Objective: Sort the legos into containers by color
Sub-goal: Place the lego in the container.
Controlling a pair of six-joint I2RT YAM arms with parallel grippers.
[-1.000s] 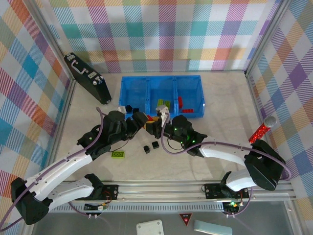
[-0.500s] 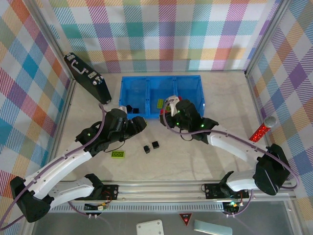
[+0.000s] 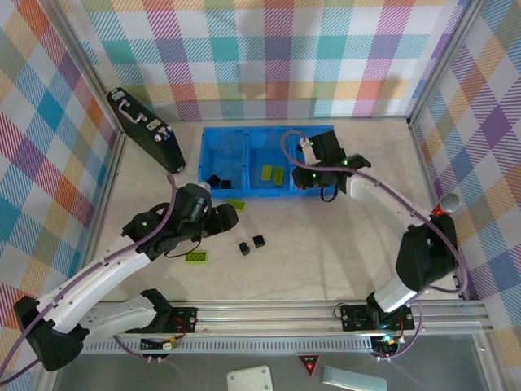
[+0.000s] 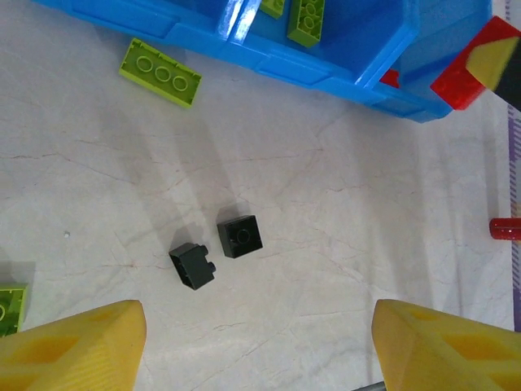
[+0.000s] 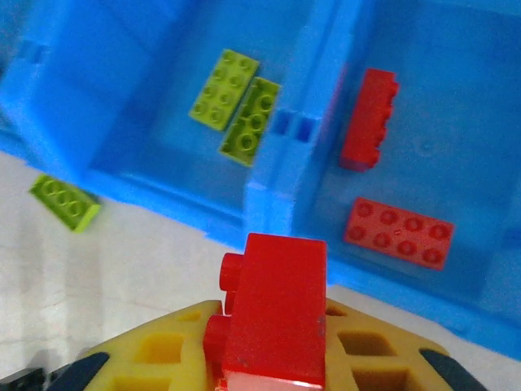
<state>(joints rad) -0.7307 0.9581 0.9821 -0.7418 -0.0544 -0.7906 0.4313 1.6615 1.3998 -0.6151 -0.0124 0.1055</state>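
Lettering on the red triangular sticker (image 3: 310, 364) below the near rail is too small to read. Right gripper (image 5: 273, 352) is clamped on a red brick (image 5: 275, 309), held above the right-hand end of the blue tray (image 3: 269, 129). Two more red bricks (image 5: 399, 232) lie in the tray's right compartment, and two green bricks (image 5: 240, 110) lie in the middle one. A second ago this gripper sat at the tray's near edge, close to the left one; it has since swung out over the tray's right end. Left gripper (image 4: 260, 350) has drawn back toward its base. It hangs with jaws wide apart, holding nothing, above two black bricks (image 4: 240, 236) on the table (image 3: 342, 244). A loose green brick (image 4: 160, 72) lies just beside the tray's front wall, now uncovered. A second green brick (image 3: 196, 257) and the black case (image 3: 146, 130) have not moved.
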